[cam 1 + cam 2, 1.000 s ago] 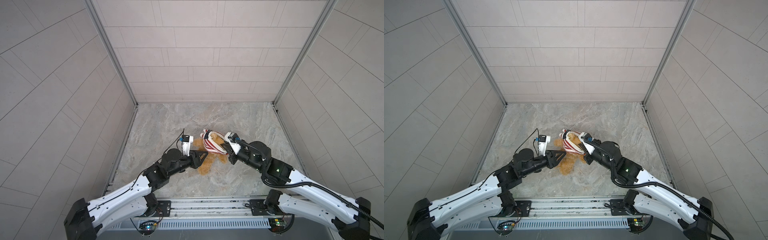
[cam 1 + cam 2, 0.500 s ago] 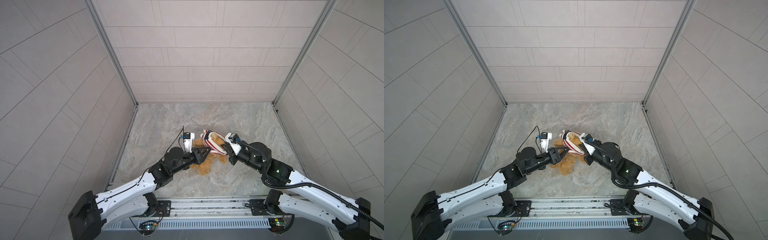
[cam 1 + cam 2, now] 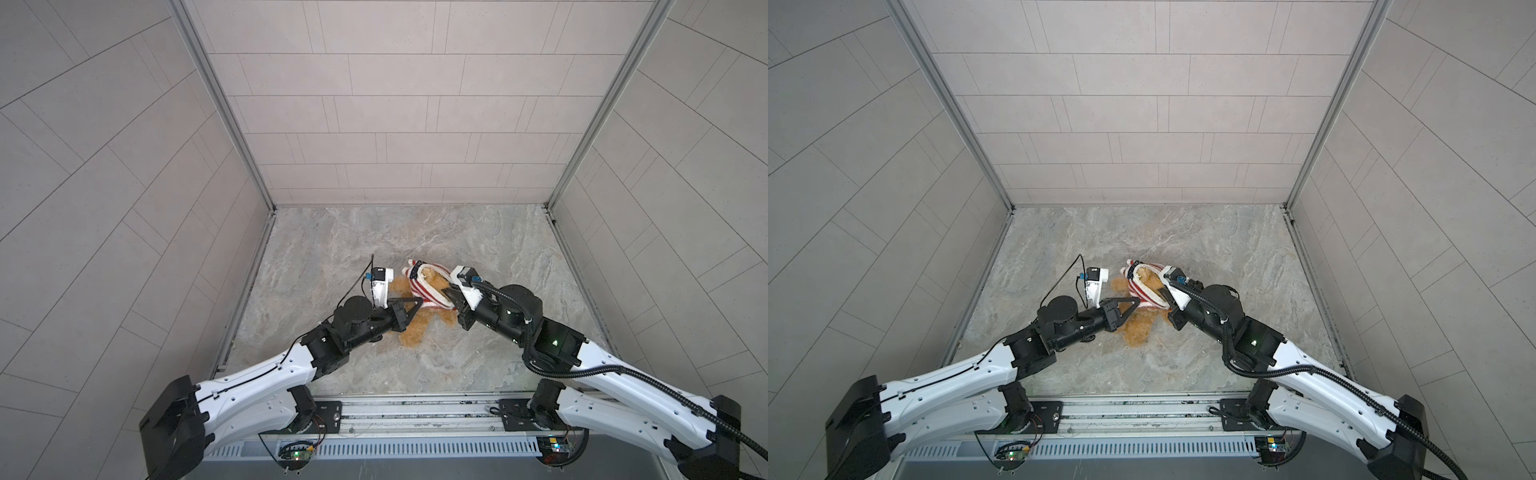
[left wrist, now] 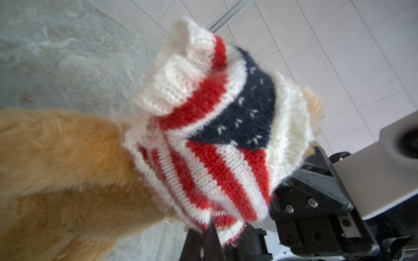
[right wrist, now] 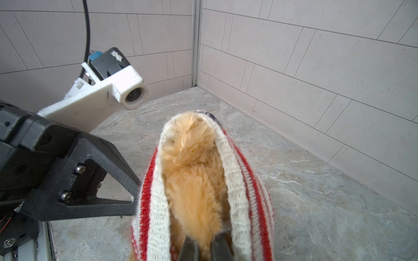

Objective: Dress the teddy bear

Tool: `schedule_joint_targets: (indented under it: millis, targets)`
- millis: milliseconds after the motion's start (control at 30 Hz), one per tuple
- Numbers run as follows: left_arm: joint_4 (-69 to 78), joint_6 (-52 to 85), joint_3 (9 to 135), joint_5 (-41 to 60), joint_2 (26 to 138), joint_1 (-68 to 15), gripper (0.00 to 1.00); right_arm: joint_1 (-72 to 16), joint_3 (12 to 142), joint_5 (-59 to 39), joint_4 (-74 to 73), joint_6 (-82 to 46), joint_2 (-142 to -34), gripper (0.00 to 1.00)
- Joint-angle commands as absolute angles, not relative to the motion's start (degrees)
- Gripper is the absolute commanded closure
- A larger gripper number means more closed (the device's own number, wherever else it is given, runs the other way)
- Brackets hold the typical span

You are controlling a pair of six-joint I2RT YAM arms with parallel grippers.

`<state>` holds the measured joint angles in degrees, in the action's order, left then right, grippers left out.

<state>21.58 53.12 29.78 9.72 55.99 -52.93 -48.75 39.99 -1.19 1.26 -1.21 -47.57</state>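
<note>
The teddy bear (image 3: 415,332) (image 3: 1138,330) lies on the stone floor mid-scene, its golden legs toward the front. A red-and-white striped sweater (image 3: 424,286) (image 3: 1144,286) with a navy patch (image 4: 248,108) is bunched over its upper half. My left gripper (image 3: 417,300) (image 3: 1137,300) (image 4: 210,237) is shut on the sweater's lower hem. My right gripper (image 3: 449,296) (image 3: 1165,296) (image 5: 204,248) reaches into the sweater's opening and is shut, with the bear's fur (image 5: 192,180) between its fingers. The bear's face is hidden.
Tiled walls (image 3: 395,124) close in the marbled floor (image 3: 353,249) on three sides. A metal rail (image 3: 415,407) carrying both arm bases runs along the front edge. The two grippers stand close together over the bear.
My left gripper has moved only slightly beside the sweater and is closed on its hem. The right gripper and the bear have stayed put.
</note>
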Motion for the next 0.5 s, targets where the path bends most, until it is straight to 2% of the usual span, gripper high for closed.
schedule_joint_targets:
  millis: [0,467]
  targets:
    - [20.83,52.68,29.54,10.44,55.65,-53.22,1.00,-48.82,40.43,1.48,-1.34,-2.20,-45.64,1.00]
    - [17.20,48.94,22.23,8.63,55.68,-52.36,1.00,-48.78,40.69,3.58,0.02,-3.42,-45.42,1.00]
